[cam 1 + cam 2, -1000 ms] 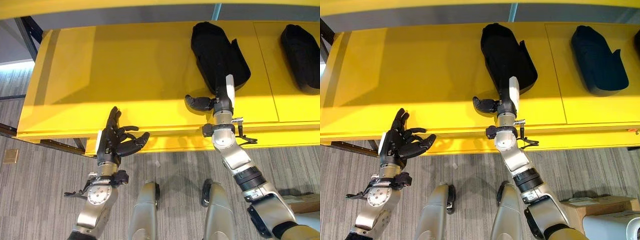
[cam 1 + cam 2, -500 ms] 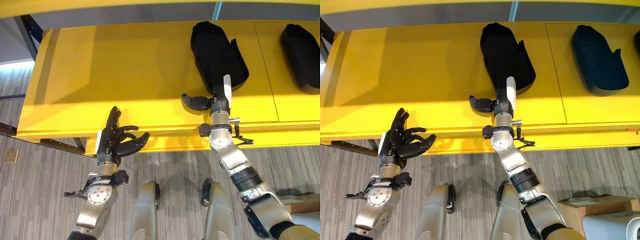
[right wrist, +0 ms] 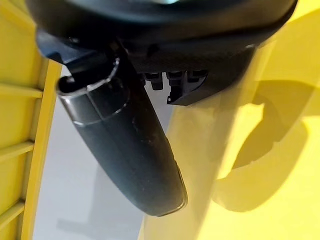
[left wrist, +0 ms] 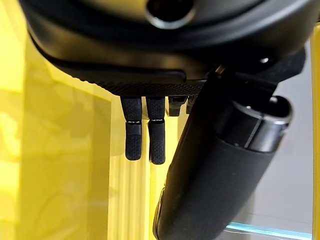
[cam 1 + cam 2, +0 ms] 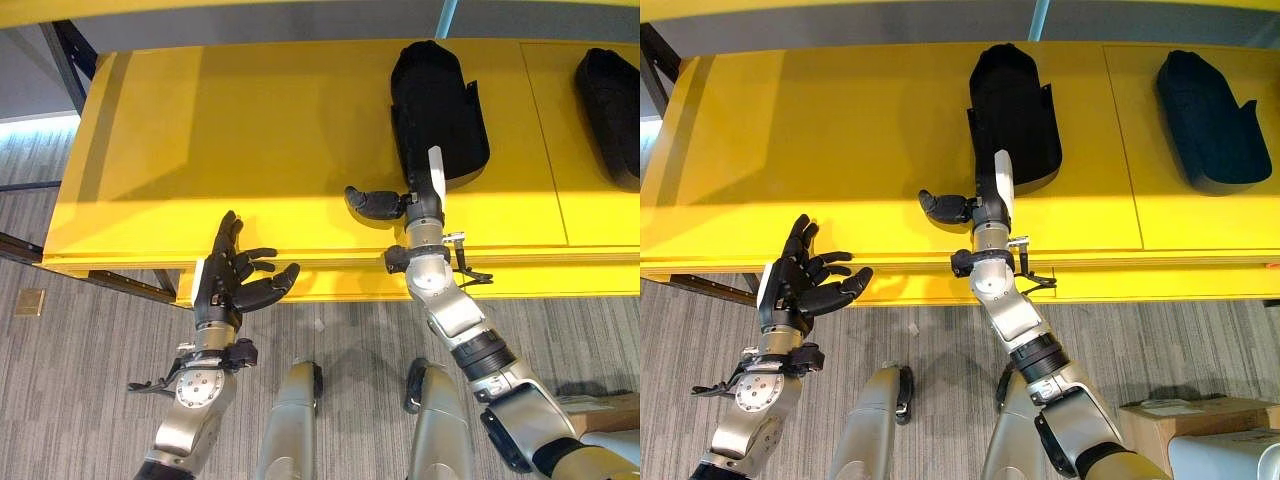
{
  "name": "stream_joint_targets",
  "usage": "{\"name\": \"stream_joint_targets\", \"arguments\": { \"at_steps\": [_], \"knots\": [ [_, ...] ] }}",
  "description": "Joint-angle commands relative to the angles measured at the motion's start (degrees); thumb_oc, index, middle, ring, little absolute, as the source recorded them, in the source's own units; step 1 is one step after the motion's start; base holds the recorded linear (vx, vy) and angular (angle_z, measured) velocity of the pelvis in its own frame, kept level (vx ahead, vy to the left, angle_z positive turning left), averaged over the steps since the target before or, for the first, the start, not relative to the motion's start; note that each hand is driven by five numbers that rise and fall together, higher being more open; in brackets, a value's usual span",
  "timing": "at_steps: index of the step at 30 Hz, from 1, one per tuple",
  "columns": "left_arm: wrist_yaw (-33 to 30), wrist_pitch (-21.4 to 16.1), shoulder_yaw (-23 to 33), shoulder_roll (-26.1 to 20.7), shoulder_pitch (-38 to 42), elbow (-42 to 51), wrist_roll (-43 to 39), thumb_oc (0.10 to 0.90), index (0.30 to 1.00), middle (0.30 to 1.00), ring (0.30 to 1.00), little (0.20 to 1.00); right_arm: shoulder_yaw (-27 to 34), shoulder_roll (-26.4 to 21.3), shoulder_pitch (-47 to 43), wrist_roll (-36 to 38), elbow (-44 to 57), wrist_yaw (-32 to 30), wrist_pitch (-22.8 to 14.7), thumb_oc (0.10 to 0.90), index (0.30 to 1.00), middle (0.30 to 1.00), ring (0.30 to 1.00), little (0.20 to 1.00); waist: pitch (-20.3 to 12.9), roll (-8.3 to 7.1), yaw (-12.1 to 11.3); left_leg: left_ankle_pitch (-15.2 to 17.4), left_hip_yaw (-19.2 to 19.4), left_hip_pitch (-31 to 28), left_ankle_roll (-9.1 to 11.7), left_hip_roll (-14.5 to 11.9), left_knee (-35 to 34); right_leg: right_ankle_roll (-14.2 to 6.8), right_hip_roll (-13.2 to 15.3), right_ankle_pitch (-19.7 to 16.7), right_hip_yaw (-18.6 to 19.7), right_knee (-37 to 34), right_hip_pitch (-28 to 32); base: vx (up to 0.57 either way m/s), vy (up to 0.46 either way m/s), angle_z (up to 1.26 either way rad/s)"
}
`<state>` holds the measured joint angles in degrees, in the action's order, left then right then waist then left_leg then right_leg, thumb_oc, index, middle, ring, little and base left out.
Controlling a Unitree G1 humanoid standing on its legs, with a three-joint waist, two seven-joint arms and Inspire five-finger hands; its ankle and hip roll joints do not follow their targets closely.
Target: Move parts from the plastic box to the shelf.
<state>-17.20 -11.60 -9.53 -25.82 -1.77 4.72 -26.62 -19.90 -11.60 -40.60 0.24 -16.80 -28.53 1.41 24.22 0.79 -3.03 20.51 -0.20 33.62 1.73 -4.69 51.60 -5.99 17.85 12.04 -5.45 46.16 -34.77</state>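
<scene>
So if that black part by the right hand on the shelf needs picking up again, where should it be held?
Probably the black part by its wider near end, coming from the shelf's front edge: that end points toward the right hand, which sits open just before it.

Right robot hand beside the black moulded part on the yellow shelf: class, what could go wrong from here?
1. The right robot hand sits at the near end of the black moulded part; a careless withdrawal might drag it toward the yellow shelf edge.
2. The left robot hand hovers at the shelf's front lip and could bump it.
</scene>
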Motion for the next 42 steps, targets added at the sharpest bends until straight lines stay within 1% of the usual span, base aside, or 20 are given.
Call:
{"name": "stream_joint_targets", "arguments": {
  "at_steps": [1, 12, 17, 20, 28, 39, 42],
  "knots": [
    [-1.8, 0.2, -0.4, -1.1, -0.1, 0.9, -0.9, 0.900, 1.000, 1.000, 1.000, 1.000, 0.7, 1.2, -9.2, 1.2, 0.2, -0.1, -4.4, 0.900, 1.000, 1.000, 1.000, 1.000, 1.6, 0.33, -0.7, 0.4, -2.0, -2.8, -2.4, -0.1, -4.0, 1.4, 0.6, 3.6, 1.2, -1.4, 6.5, 0.00, 0.000, 0.00],
    [-1.8, 0.3, -0.5, -0.9, 0.2, 0.6, -1.1, 0.900, 1.000, 1.000, 1.000, 1.000, 0.9, 0.5, -9.7, 0.2, 1.5, -0.2, -4.1, 0.900, 1.000, 1.000, 1.000, 1.000, 1.2, 0.21, -0.4, 0.5, -2.1, -2.9, -2.3, -0.1, -3.8, 1.5, 0.5, 3.9, 1.5, -1.0, 6.2, 0.00, 0.000, 0.00],
    [-1.6, 0.7, -0.7, -0.8, -0.1, 0.3, -0.9, 0.900, 1.000, 1.000, 1.000, 1.000, 2.1, -1.2, -8.3, -2.2, 5.5, -0.6, -3.8, 0.900, 1.000, 1.000, 1.000, 1.000, 1.2, -0.02, 0.0, 0.5, -2.1, -3.2, -2.2, -0.3, -3.8, 1.5, 0.4, 4.2, 1.5, -0.7, 6.3, 0.00, 0.000, 0.00],
    [-1.2, 0.9, -1.1, -0.7, -0.2, -0.3, -0.8, 0.900, 1.000, 1.000, 1.000, 1.000, 4.0, -2.7, -6.6, -4.5, 11.3, -1.7, -4.2, 0.900, 1.000, 1.000, 1.000, 1.000, 1.0, -0.50, 0.6, 0.3, -2.1, -3.8, -1.9, -0.6, -4.2, 1.7, 0.2, 4.3, 1.6, -0.8, 6.4, 0.00, 0.000, 0.00],
    [-0.4, 1.5, -1.5, -1.0, -0.9, -0.8, -0.4, 0.900, 1.000, 1.000, 1.000, 1.000, 5.7, -3.4, -3.8, -7.0, 19.2, -2.3, -5.7, 0.900, 1.000, 1.000, 1.000, 1.000, 0.0, -0.94, 1.4, -0.5, -2.6, -4.7, -1.2, -1.2, -5.2, 2.1, -0.3, 4.6, 1.3, -1.0, 7.2, -0.01, -0.010, 0.00],
    [0.3, 1.6, -1.8, -1.1, -0.9, -1.4, -0.2, 0.900, 1.000, 1.000, 1.000, 1.000, 6.6, -3.8, -2.6, -6.9, 21.8, -2.5, -6.8, 0.900, 1.000, 1.000, 1.000, 1.000, -0.8, -1.10, 2.1, -1.3, -2.4, -5.8, -0.7, -1.4, -6.4, 2.3, -0.6, 4.4, 1.3, -1.7, 7.9, 0.00, -0.002, 0.00],
    [0.8, 1.8, -1.8, -1.1, -1.0, -1.6, -0.1, 0.900, 1.000, 1.000, 1.000, 1.000, 7.0, -3.9, -1.4, -5.4, 22.8, -2.0, -7.5, 0.900, 1.000, 1.000, 1.000, 1.000, -1.0, -1.17, 2.4, -1.4, -2.3, -6.1, -0.6, -1.6, -6.5, 2.3, -0.8, 4.4, 1.5, -1.8, 8.1, 0.00, 0.000, 0.00]
  ]
}}
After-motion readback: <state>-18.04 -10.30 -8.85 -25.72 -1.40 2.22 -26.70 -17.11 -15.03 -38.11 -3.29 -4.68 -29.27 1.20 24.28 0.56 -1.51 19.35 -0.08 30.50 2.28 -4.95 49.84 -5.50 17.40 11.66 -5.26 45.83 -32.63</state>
